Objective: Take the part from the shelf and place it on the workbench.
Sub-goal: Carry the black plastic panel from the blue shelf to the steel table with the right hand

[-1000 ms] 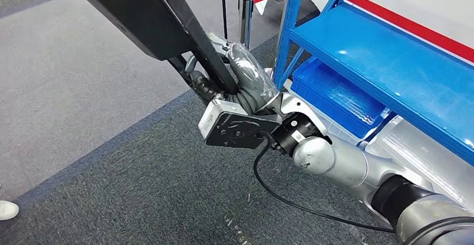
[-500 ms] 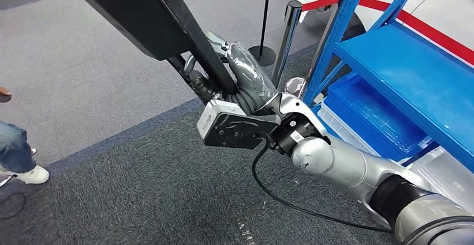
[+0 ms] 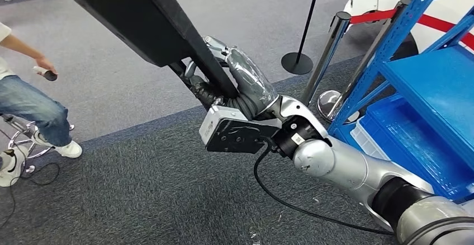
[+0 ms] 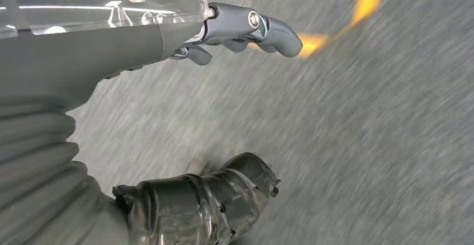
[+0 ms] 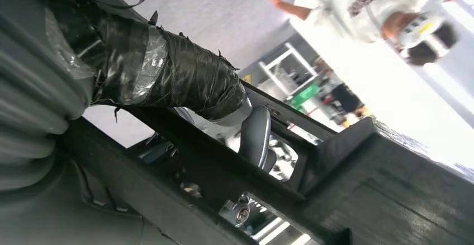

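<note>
Head view: right robot hand (image 3: pixel 235 83) grips part (image 3: pixel 140 18)

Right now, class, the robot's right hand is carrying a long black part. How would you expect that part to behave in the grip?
The black part looks rigid: it juts straight out past the right hand without sagging. Held near one end, it probably levers hard on the grip. Its flat, matte faces seem unlikely to slip or roll.
</note>
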Robot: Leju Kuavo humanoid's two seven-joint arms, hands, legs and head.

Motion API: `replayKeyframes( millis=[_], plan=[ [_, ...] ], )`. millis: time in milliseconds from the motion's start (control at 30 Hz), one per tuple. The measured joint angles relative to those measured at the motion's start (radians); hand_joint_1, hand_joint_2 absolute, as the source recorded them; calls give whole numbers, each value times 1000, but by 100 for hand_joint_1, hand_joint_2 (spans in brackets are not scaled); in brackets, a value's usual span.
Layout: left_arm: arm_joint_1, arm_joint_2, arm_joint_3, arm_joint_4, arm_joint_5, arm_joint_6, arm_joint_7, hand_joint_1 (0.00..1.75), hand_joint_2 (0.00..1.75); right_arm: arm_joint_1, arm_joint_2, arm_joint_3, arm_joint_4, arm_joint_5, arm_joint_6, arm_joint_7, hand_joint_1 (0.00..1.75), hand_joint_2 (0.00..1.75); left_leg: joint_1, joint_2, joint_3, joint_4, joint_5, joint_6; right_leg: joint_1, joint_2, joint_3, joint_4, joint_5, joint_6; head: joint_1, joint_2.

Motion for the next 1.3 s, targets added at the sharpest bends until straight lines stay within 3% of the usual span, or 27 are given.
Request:
replayKeyframes(
  millis=[67, 100, 133, 200, 233, 300, 367, 433, 467, 533, 600, 667, 700, 767, 833, 900, 967, 1033, 1100, 1167, 1200, 1233, 1300],
  plan=[
    [-2, -2, 0, 0, 22, -47, 29, 0, 175, -6, 3, 0, 4, -9, 4, -13, 175, 175, 0, 70, -42, 83, -41, -12, 2, -29, 11, -10, -1, -10, -1, 0],
    [-4, -1, 0, 0, 31, -61, 38, 0, 175, -7, 4, 0, 6, -12, 5, -17, 175, 175, 2, 91, -76, 147, -68, -17, 4, -44, 15, -11, -4, -13, -1, 0],
    [-5, -1, 0, 0, 37, -71, 44, 0, 175, -8, 5, 0, 8, -15, 6, -19, 175, 175, 6, 100, -110, 204, -87, -21, 5, -60, 17, -11, -7, -15, -1, 0],
    [-4, -2, 0, 0, 53, -85, 52, 0, 175, -8, 7, 0, 12, -20, 10, -22, 175, 175, 9, 107, -136, 237, -78, -23, 6, -88, 24, -11, -14, -15, -1, 0],
    [-2, -3, 1, 0, 69, -94, 56, 0, 175, -8, 8, 0, 14, -22, 12, -25, 175, 175, 9, 112, -118, 196, -47, -22, 6, -102, 29, -11, -19, -14, -1, 0],
    [-1, -3, 7, 0, 114, -118, 65, 0, 175, -11, 11, 0, 17, -26, 16, -31, 175, 175, 2, 149, -52, 62, 17, -13, 10, -127, 42, -11, -30, -9, -1, 0],
    [-3, -3, 17, 0, 147, -147, 83, 0, 175, -14, 12, 0, 21, -32, 18, -42, 175, 175, -10, 178, -10, -18, 39, 1, 15, -147, 51, -12, -39, 0, 0, 0],
    [-2, -4, 25, 0, 156, -174, 108, 0, 175, -15, 17, 0, 26, -39, 20, -57, 175, 175, -16, 163, -6, -26, 32, 14, 18, -166, 61, -16, -46, 12, 1, 0],
    [0, -4, 26, 0, 158, -186, 119, 0, 175, -17, 21, 0, 29, -42, 20, -64, 175, 175, -14, 152, 0, -32, 32, 19, 16, -165, 67, -17, -52, 18, 1, 0],
    [-1, -5, 26, 0, 158, -198, 129, 0, 175, -22, 26, 0, 34, -43, 22, -71, 175, 175, -6, 129, 18, -48, 33, 30, 12, -119, 60, 19, -75, 26, 1, 0],
    [-5, -6, 27, 0, 158, -200, 128, 0, 175, -24, 27, 0, 38, -44, 23, -73, 175, 175, -2, 104, 27, -54, 32, 40, 10, -56, -5, 137, -122, 28, 2, 0],
    [-8, -6, 28, 0, 158, -196, 118, 0, 175, -20, 27, 1, 42, -44, 22, -73, 175, 175, -2, 76, 29, -53, 29, 46, 10, -36, -80, 246, -146, 30, 3, 0],
    [-8, -6, 29, 0, 158, -194, 113, 0, 175, -17, 27, 1, 44, -44, 22, -72, 175, 175, -2, 60, 30, -50, 26, 46, 9, -34, -94, 250, -129, 32, 3, 0],
    [-7, -6, 31, 0, 157, -188, 104, 0, 175, -16, 27, 1, 48, -43, 21, -69, 175, 175, 1, 29, 33, -40, 18, 40, 3, -22, -72, 163, -54, 36, 3, 0],
    [-7, -5, 31, 1, 152, -179, 100, 0, 175, -16, 28, 1, 50, -42, 20, -69, 175, 175, 3, 0, 27, -23, 8, 29, -7, 26, -31, 55, -6, 37, 3, 0],
    [-7, -5, 31, 1, 139, -165, 97, 0, 175, -13, 28, 1, 52, -41, 19, -68, 175, 175, 5, -25, 14, -15, 7, 16, -8, 55, -14, 15, -5, 30, 3, 0],
    [-2, -4, 31, 2, 126, -151, 96, 0, 175, -11, 28, 1, 53, -40, 17, -68, 175, 175, 9, -42, 7, -17, 9, 4, -6, 33, -7, 8, -5, 17, 3, 0],
    [0, -4, 31, 3, 116, -134, 93, 0, 175, -12, 29, 1, 54, -40, 16, -67, 175, 175, 6, 5, -10, 13, -7, -7, -9, 5, 5, -2, -5, 4, 1, 0],
    [-4, -4, 30, 3, 109, -112, 84, 0, 175, -12, 30, 0, 54, -40, 13, -64, 175, 175, 5, 77, -61, 114, -50, -16, -7, -24, 17, -8, -9, -5, -2, 0],
    [-6, -3, 30, 3, 107, -94, 73, 0, 175, -13, 29, 0, 54, -40, 10, -56, 175, 175, 9, 102, -123, 221, -80, -22, -5, -53, 24, -8, -16, -9, -2, 0],
    [-5, -2, 29, 3, 107, -87, 69, 0, 175, -13, 29, 0, 54, -41, 8, -51, 175, 175, 10, 106, -134, 235, -73, -23, -4, -67, 28, -8, -20, -9, -2, 0],
    [-4, -2, 29, 4, 107, -81, 64, 0, 175, -13, 29, 0, 54, -42, 5, -47, 175, 175, 11, 109, -126, 213, -49, -22, -4, -80, 34, -8, -25, -8, -2, 0],
    [-3, 2, 29, 4, 107, -72, 58, 0, 175, -14, 29, 0, 54, -45, 0, -43, 175, 175, 9, 136, -66, 89, 15, -17, -3, -105, 48, -9, -35, -3, -2, 0]
  ],
)
